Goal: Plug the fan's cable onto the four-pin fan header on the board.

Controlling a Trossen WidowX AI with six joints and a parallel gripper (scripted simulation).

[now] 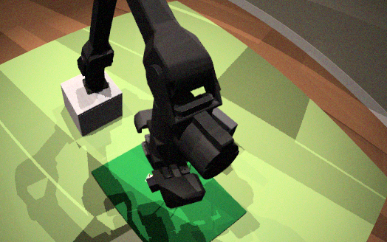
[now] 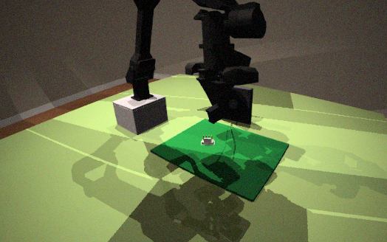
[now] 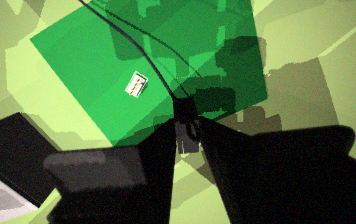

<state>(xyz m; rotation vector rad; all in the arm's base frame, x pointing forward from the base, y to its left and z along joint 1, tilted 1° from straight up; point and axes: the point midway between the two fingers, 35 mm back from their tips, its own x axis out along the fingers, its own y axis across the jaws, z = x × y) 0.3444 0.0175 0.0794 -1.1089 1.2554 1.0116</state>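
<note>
Exterior view: the end effector (image 2: pixel 213 119) (image 3: pixel 186 122), pinched on what looks like the dark plug (image 3: pixel 185 109), hangs over the far edge of the green board (image 2: pixel 177 147) (image 3: pixel 75 60) (image 1: pixel 118 166); the white header (image 2: pixel 207 141) (image 3: pixel 136 84) stands bare near frame centre, open green around it.

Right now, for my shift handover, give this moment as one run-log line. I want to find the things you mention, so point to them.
black gripper (image 3: pixel 186 122): shut on black plug (image 3: pixel 184 109) | white four-pin header (image 2: pixel 207 141) (image 3: pixel 136 84): bare, unplugged | insertion: pending

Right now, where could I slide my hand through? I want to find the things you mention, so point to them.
Maybe the strip between the white block (image 1: pixel 101 116) (image 2: pixel 125 115) (image 3: pixel 15 202) and the green board (image 1: pixel 120 171) (image 2: pixel 177 142) (image 3: pixel 75 55). It's crowded by the pin header (image 1: pixel 148 177) (image 2: pixel 210 143) (image 3: pixel 136 84), gripper (image 1: pixel 150 184) (image 2: pixel 213 117) (image 3: pixel 186 122) and cable (image 2: pixel 233 138) (image 3: pixel 142 50).
</note>
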